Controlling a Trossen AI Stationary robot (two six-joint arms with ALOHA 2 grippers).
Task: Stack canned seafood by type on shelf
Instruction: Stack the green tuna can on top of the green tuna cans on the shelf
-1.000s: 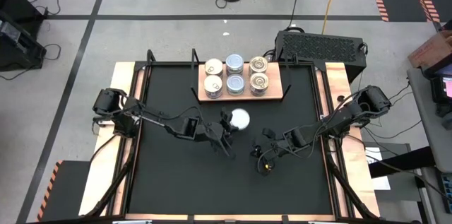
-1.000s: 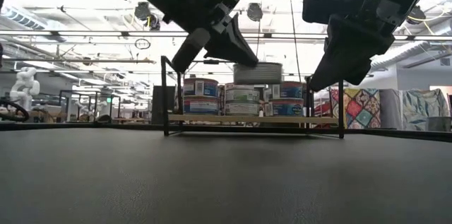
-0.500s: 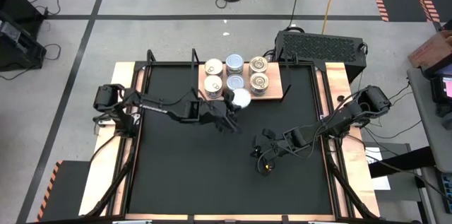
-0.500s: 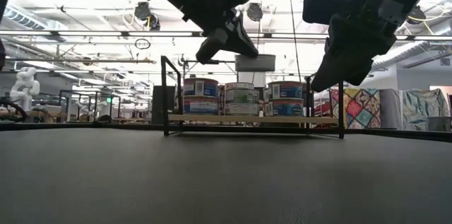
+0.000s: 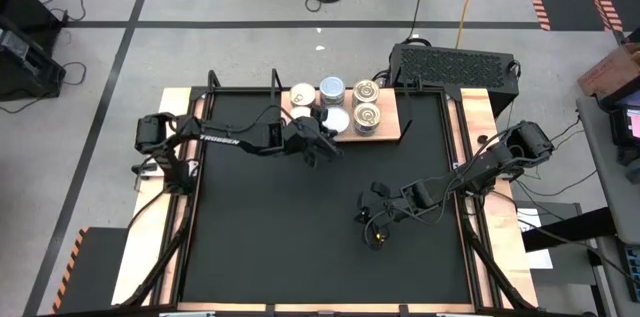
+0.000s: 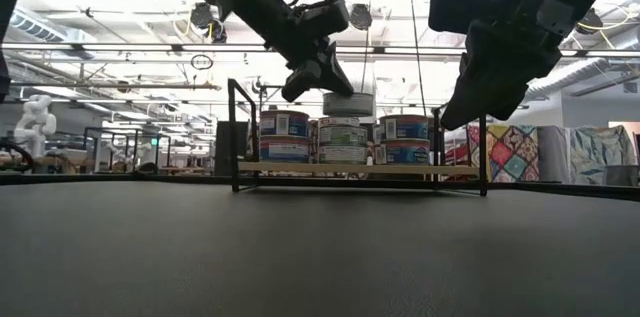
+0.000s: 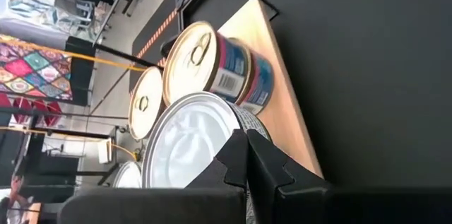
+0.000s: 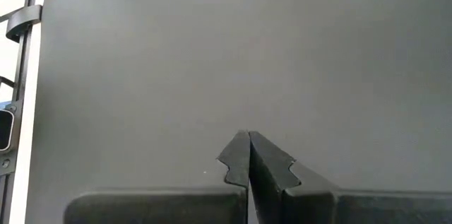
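Note:
The shelf [image 5: 392, 129] stands at the table's far edge, with tins of canned seafood in short stacks on its board [image 6: 300, 168]: gold-topped tins [image 5: 366, 115], a pale blue one [image 5: 332, 87] and a cream one [image 5: 302, 94]. My left gripper [image 5: 322, 137] is shut on a silver-white-topped tin [image 5: 338, 120], over the middle stack [image 6: 342, 137] at the board's near edge. Whether the tin touches that stack I cannot tell. My right gripper [image 5: 375, 222] is shut on nothing, above the bare table right of centre. My left gripper holds the silver-white-topped tin at the near edge of its rim [image 7: 227, 133], pinched at the free ends of its two fingers [image 7: 263, 162]. The fingers slant down from the table's left side. The tin [image 6: 350, 104] stays level, top up, above the shelf board.
A black ribbed box [image 5: 452, 62] stands behind the table's far right corner. Black posts [image 6: 233, 132] rise at the shelf's ends. The black tabletop [image 5: 280, 237] in front of the shelf is bare apart from my arms.
My left gripper has carried the tin from the table's middle toward the far edge and a little up. The tin was in front of the shelf and is now over the middle stack, level all the way. The gripper stays shut on it.

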